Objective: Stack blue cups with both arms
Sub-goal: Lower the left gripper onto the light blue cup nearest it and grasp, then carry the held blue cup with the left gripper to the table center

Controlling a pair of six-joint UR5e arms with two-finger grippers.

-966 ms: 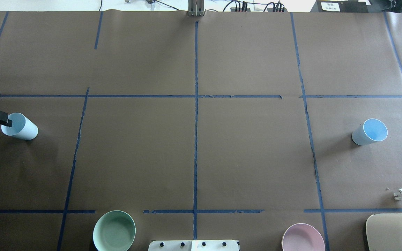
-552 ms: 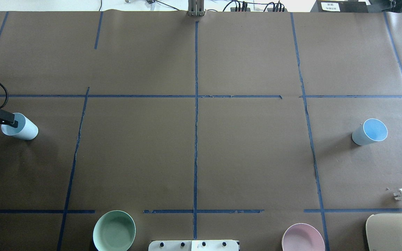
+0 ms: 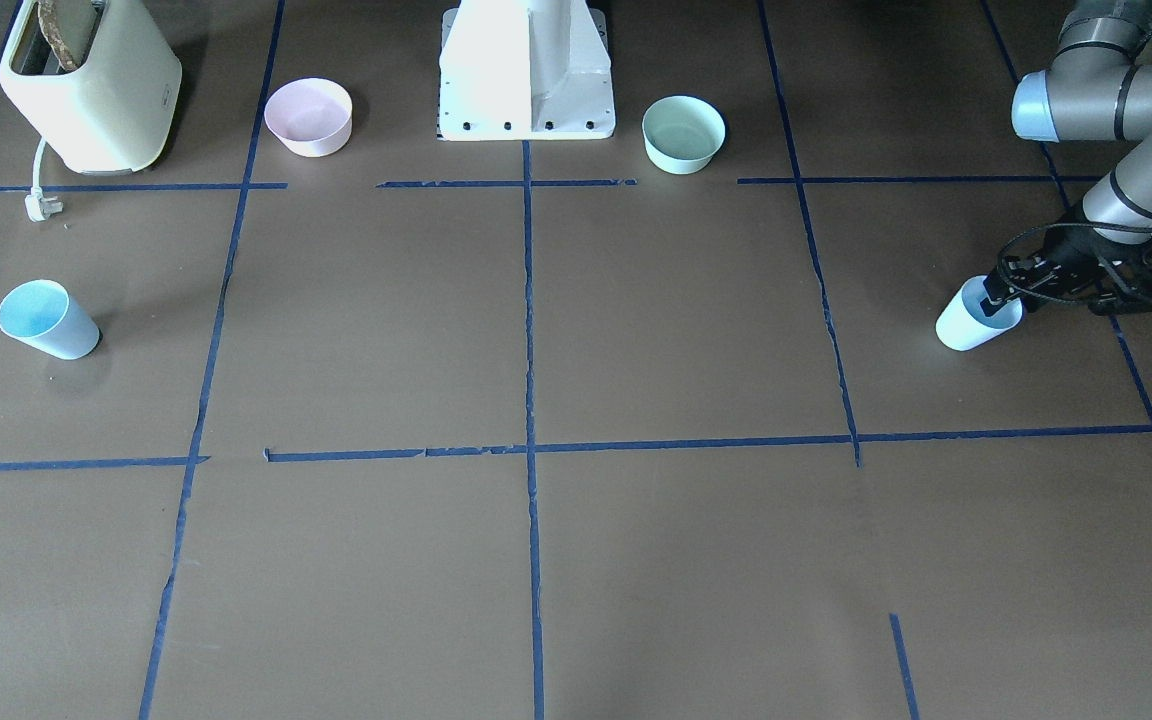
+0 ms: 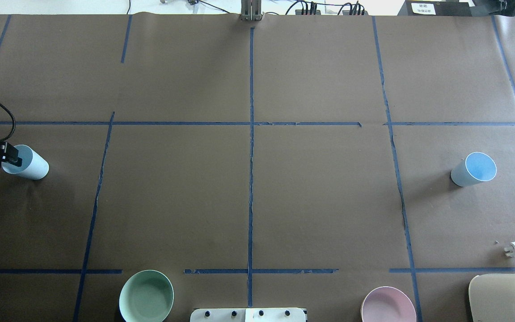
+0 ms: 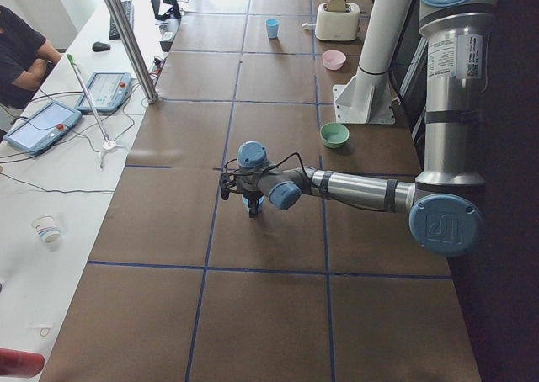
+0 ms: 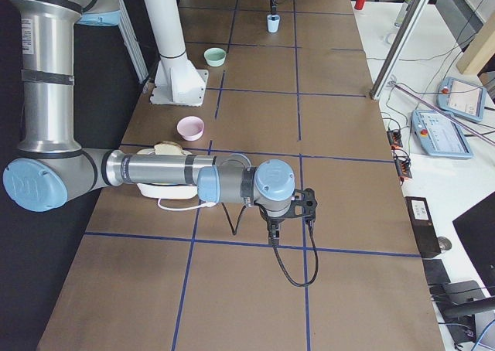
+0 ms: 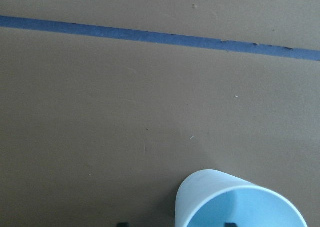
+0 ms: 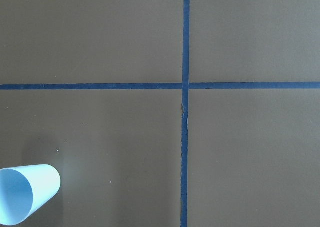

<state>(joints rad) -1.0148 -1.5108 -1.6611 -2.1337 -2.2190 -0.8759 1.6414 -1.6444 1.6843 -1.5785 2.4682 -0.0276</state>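
Note:
One blue cup (image 4: 28,163) stands upright at the table's far left; it also shows in the front view (image 3: 966,322) and the left wrist view (image 7: 235,202). My left gripper (image 4: 10,155) is open at its rim, one finger inside the cup and one outside, astride the wall (image 3: 998,297). The other blue cup (image 4: 474,169) stands alone at the far right, also in the right wrist view (image 8: 22,194). My right gripper (image 6: 288,216) shows only in the exterior right view, hanging above the table; I cannot tell whether it is open or shut.
A mint-green bowl (image 4: 146,296) and a pink bowl (image 4: 388,306) sit near the white pedestal (image 3: 526,70). A cream toaster (image 3: 86,85) with a loose plug (image 4: 514,250) stands at the near right corner. Blue tape lines divide the brown table cover.
My left gripper has shifted slightly at the left cup's rim and its cable loop has moved right. Both cups stand where they were.

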